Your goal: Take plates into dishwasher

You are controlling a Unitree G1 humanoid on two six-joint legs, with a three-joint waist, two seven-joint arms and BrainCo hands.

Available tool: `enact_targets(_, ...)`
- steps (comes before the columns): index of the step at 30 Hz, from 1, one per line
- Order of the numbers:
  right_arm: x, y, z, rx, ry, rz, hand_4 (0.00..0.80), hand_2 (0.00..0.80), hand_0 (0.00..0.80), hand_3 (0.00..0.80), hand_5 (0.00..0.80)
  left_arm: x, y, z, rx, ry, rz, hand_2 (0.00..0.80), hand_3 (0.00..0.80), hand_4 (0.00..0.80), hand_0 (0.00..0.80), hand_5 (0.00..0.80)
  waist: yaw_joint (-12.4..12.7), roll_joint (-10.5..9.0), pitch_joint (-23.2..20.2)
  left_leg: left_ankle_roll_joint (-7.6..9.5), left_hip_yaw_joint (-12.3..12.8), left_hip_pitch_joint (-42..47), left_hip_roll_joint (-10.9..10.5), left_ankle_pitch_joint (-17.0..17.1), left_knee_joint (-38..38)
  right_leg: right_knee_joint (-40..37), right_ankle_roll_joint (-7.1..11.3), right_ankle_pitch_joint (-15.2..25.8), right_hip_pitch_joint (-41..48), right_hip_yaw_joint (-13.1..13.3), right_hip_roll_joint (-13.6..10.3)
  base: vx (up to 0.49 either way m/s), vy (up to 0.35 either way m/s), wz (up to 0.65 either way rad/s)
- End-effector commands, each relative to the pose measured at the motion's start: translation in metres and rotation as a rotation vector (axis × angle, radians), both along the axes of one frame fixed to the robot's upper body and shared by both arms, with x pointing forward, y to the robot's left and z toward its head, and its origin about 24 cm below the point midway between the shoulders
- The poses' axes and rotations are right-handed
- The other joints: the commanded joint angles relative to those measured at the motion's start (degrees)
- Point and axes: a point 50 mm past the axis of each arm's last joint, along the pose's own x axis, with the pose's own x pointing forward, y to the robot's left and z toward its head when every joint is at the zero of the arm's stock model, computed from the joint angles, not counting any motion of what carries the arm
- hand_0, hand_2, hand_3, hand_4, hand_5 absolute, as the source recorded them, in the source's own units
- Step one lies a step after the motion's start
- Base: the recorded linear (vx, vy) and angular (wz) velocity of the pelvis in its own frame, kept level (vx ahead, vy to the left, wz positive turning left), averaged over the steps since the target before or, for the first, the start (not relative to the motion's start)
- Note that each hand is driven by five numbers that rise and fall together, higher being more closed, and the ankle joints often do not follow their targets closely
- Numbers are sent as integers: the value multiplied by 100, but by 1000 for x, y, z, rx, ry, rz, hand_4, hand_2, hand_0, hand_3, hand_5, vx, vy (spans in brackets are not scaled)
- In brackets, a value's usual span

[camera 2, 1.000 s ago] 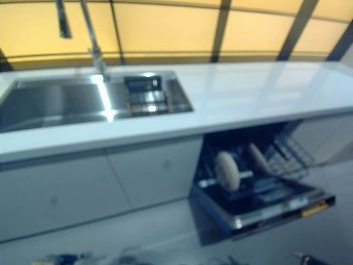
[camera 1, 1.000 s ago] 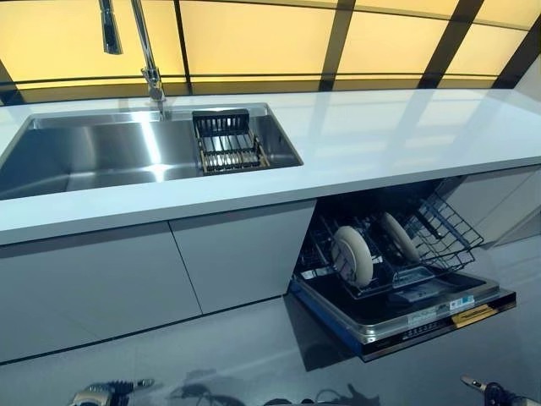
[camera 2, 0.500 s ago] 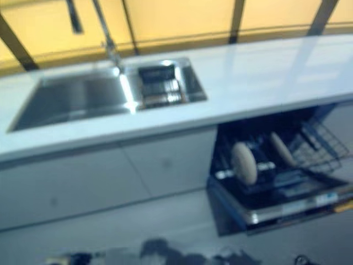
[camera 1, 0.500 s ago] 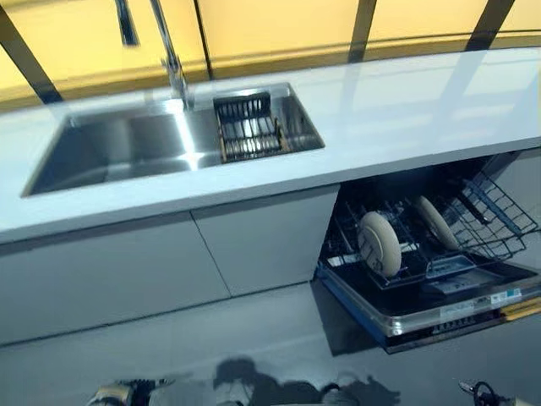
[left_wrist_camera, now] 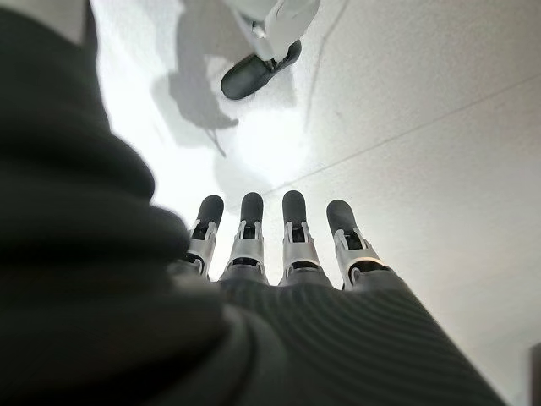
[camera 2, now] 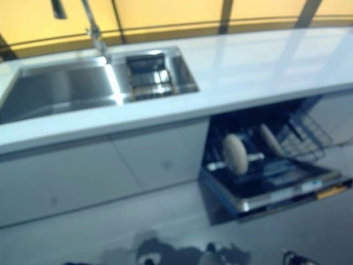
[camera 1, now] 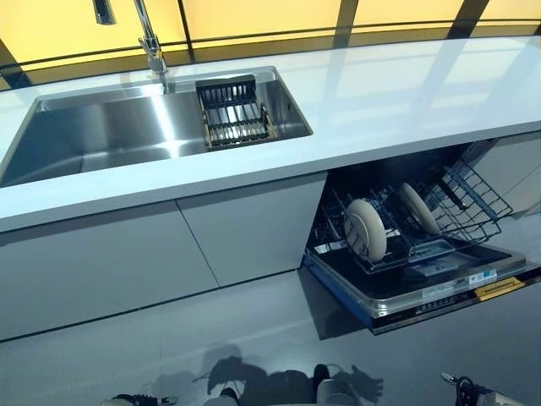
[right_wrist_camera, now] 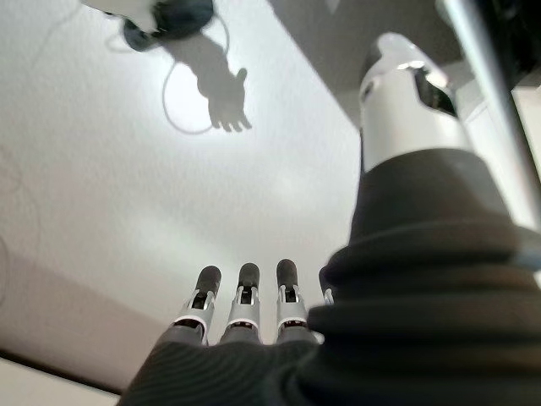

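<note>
Standing on edge in the lower rack (camera 1: 461, 207) of the open dishwasher (camera 1: 423, 292), at the lower right of the frame, are two pale plates: one plate (camera 1: 365, 230) turns its face toward the camera, while the second plate (camera 1: 417, 208) behind it is seen nearly edge-on and partly screened by the rack wires. The back of the rack is lost in the dark cavity under the white countertop (camera 1: 397, 93), and the door's far right corner is cut off by the frame edge.

At the upper left a steel sink (camera 1: 101, 139) holds a dark drainer basket (camera 1: 232, 123) against its right wall; the faucet (camera 1: 150, 46) is cut off at the top edge. Grey cabinet fronts (camera 1: 169, 254) fill the middle left.

Neither hand holds anything. The left hand (left_wrist_camera: 279, 245) hangs over the pale floor (left_wrist_camera: 423, 110) with its fingers straight and spread side by side; the tip of its thumb is out of sight. The right hand (right_wrist_camera: 245, 304) also points at bare floor with fingers straight, one of them partly hidden behind the dark cover. In the head views only slivers of the hands show at the bottom edge, too small to read.
</note>
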Motion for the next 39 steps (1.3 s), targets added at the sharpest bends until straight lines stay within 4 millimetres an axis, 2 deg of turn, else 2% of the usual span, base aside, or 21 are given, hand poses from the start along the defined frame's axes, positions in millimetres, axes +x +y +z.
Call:
enact_targets(1,13,0,3,-59,-36,-21,0,0,0,0,0,-6,22,9,84,7,58,0,0,0,0,0,98,-189,1,270,-183,-46,458,-652,1171,4,289,610,-108,142,-221,8,-298,-22)
enact_targets(2,12,0,3,-58,-37,-20,0,0,0,0,0,-6,22,9,84,7,60,0,0,0,0,0,94,-159,20,259,-200,-43,506,-679,1204,65,289,539,-91,154,-173,-9,-328,-17)
enact_targets(3,12,5,0,-42,-54,-54,0,0,0,0,0,-5,23,10,79,-7,68,0,0,0,0,0,66,-142,16,236,-252,-91,571,-548,1130,237,283,355,-139,244,-55,-29,-199,-5)
enact_targets(6,12,11,-5,-11,-151,-132,0,0,0,0,0,13,8,6,26,-63,67,0,0,0,0,0,14,-52,47,157,-280,-131,627,-179,759,207,312,189,-147,164,97,-90,-206,-2)
enact_targets(8,22,11,-2,6,-226,-180,0,0,0,0,0,27,-6,3,9,-108,84,0,0,0,0,0,-16,63,130,82,-399,-257,622,70,487,294,321,50,-293,115,190,-197,-97,18)
enact_targets(11,47,8,8,50,-363,-233,0,0,0,0,0,42,-17,3,-11,-155,73,0,0,0,0,0,-54,207,325,-35,-477,-394,658,247,340,571,255,-80,-575,27,198,-194,-54,9)
enact_targets(13,58,3,15,41,-418,-251,0,0,0,0,0,48,-21,4,-23,-178,86,0,0,0,0,0,-81,298,458,-84,-503,-465,631,312,293,744,210,-144,-747,32,191,-124,-1,11)
enact_targets(17,63,-8,26,25,-488,-312,0,0,0,0,0,51,-23,4,-38,-193,110,0,0,0,0,0,-118,469,600,-107,-543,-563,552,369,316,1027,152,-259,-948,90,147,-46,37,13)
enact_targets(20,71,-14,34,59,-561,-358,0,0,0,0,0,58,-24,6,-41,-212,126,0,0,0,0,0,-130,599,728,-103,-588,-707,481,328,487,1317,116,-347,-1159,161,82,-47,50,7)
enact_targets(24,92,-17,48,143,-719,-449,0,0,0,0,0,65,-25,8,-51,-234,139,0,0,0,0,0,-122,725,868,-92,-634,-999,387,202,887,1655,45,-478,-1410,240,5,-58,63,2)
enact_targets(28,122,-15,66,242,-905,-466,0,0,0,0,0,73,-30,9,-72,-257,166,0,0,0,0,0,-92,823,980,-73,-674,-1297,301,93,1266,1950,-16,-604,-1601,311,-72,-48,60,5)
enact_targets(32,162,-5,92,448,-1183,-532,0,0,0,0,0,77,-30,11,-66,-265,192,0,0,0,0,0,-25,816,1052,-79,-736,-1671,286,-80,1759,2307,-54,-801,-1781,331,-142,-53,-20,17)
enact_targets(33,163,-4,92,464,-1192,-540,0,0,0,0,0,78,-30,11,-66,-265,193,0,0,0,0,0,-26,817,1051,-79,-739,-1686,288,-88,1777,2319,-56,-807,-1792,332,-144,-71,-33,18)
enact_targets(35,190,7,115,632,-1371,-526,0,0,0,0,0,76,-32,10,-57,-258,192,0,0,0,0,0,31,824,1076,-95,-790,-1862,288,-144,1994,2453,-73,-849,-1892,337,-172,-74,-29,9)
enact_targets(39,228,21,158,724,-1500,-354,0,0,0,0,0,73,-42,5,-62,-255,190,0,0,0,0,0,116,902,1050,-105,-857,-1967,282,-215,2218,2631,-102,-922,-1935,364,-231,-25,19,4)
